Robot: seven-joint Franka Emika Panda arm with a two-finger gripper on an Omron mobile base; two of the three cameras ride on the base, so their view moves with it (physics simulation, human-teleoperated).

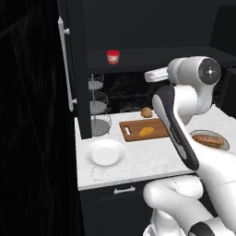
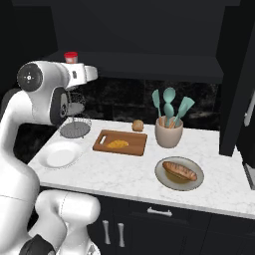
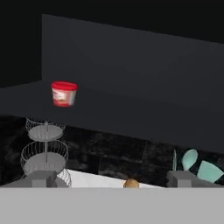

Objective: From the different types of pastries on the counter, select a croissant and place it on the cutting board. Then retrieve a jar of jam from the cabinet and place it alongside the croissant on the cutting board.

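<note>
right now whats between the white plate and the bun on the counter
In the left base view, the cutting board with the croissant on it lies between the white plate and the bun; the right base view agrees.

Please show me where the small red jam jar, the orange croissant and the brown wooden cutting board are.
Small red jam jar [image 3: 64,94]: hand view, middle of its side.
Orange croissant [image 2: 118,144]: right base view, its middle.
Brown wooden cutting board [image 1: 156,125]: left base view, bare wood.
</note>
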